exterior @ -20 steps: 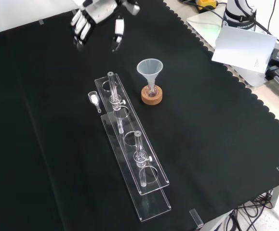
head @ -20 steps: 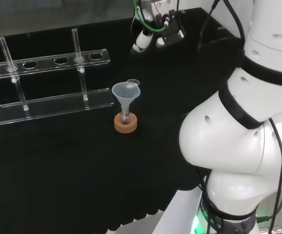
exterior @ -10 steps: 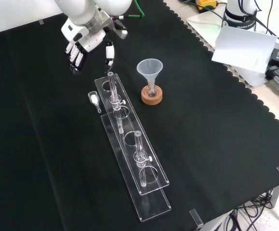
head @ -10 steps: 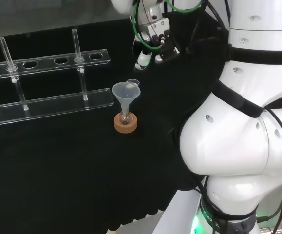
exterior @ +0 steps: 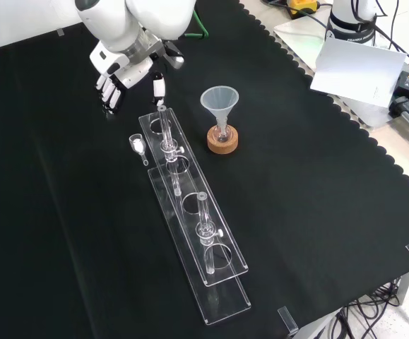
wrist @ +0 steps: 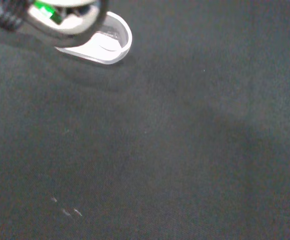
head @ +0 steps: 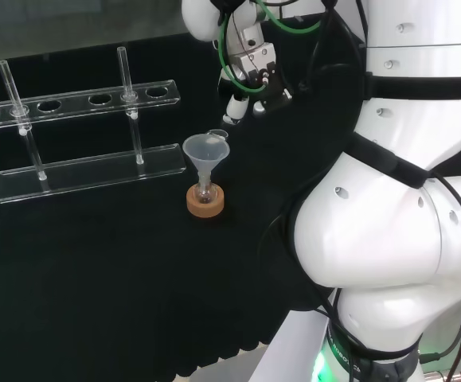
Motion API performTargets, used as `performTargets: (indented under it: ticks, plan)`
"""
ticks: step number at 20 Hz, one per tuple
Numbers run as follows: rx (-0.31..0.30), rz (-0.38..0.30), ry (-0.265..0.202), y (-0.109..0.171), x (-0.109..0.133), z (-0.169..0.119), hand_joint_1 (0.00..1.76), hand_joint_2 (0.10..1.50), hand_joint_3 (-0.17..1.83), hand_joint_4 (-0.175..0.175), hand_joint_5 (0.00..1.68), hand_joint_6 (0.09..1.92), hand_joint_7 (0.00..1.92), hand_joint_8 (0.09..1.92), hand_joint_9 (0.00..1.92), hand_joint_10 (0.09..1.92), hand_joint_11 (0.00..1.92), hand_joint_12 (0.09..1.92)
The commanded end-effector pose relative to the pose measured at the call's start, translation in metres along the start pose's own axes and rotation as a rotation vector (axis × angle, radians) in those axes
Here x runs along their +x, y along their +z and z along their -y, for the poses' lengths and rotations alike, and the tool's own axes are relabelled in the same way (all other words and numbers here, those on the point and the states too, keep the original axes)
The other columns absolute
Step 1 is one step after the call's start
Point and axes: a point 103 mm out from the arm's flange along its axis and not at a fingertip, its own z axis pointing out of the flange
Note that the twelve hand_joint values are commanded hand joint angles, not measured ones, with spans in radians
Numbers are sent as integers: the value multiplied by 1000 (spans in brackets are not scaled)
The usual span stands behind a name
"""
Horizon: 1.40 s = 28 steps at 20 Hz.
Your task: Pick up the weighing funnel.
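Note:
The weighing funnel [exterior: 138,145] is a small clear scoop with a short stem, lying on the black cloth just left of the rack's far end in the front view. In the head view the weighing funnel [head: 217,134] peeks out behind the big funnel's rim. The hand [exterior: 123,68] hangs above the cloth, higher in the front view than the weighing funnel and apart from it. Its fingers [exterior: 109,94] point down, spread and relaxed, with nothing between them. In the head view the hand [head: 246,76] is above and right of the weighing funnel.
A clear test-tube rack [exterior: 211,279] with two tubes runs toward the front view's lower right. The big funnel [exterior: 220,101] stands in a small flask on a cork ring [exterior: 222,140]. A rounded clear edge [wrist: 115,46] shows in the wrist view; I cannot tell which piece it is.
The hand has come down and moved closer to the rack's far end and the weighing funnel. The ware on the cloth has not moved.

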Motion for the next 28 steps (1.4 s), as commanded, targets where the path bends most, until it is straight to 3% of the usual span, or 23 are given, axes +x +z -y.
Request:
performTargets:
  ticks: [1, 13, 18, 28]
  plan:
    - [3, 2, -2, 15, 5, -11, 894, 610, 499, -26, 637, 121, 432, 657, 622, 549, 395, 1305]
    - [7, 17, -1, 29, 16, -25, 899, 589, 548, -21, 691, 211, 474, 659, 657, 539, 418, 1287]
    - [-5, 16, -8, 33, 22, -27, 909, 567, 589, -16, 613, 489, 492, 657, 680, 521, 430, 1287]
    - [-22, 31, -8, 39, 31, -31, 917, 555, 606, -14, 586, 605, 504, 663, 695, 524, 440, 1286]
